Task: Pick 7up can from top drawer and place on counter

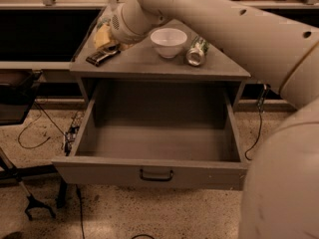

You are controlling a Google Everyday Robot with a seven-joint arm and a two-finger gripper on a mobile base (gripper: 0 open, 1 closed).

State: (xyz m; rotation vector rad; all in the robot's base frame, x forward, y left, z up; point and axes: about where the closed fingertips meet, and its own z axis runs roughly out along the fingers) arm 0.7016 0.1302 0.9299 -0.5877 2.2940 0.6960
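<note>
Grey drawer (99, 171) empty; can (197, 51) lies on worktop (149, 66), just beside bowl (168, 41). Hand (104, 38) over worktop's far corner, grip state: cannot tell. Best, I judge: lift arm (224, 24) clear, avoid bowl.

I'm looking at a speckled stone floor (149, 213) in dim, warm light. Black cables (31, 142) loop across it on the left, near a black stand's clawed foot (36, 208). A dark bay (45, 34) runs behind, and a thin cord (255, 133) dangles on the right.
</note>
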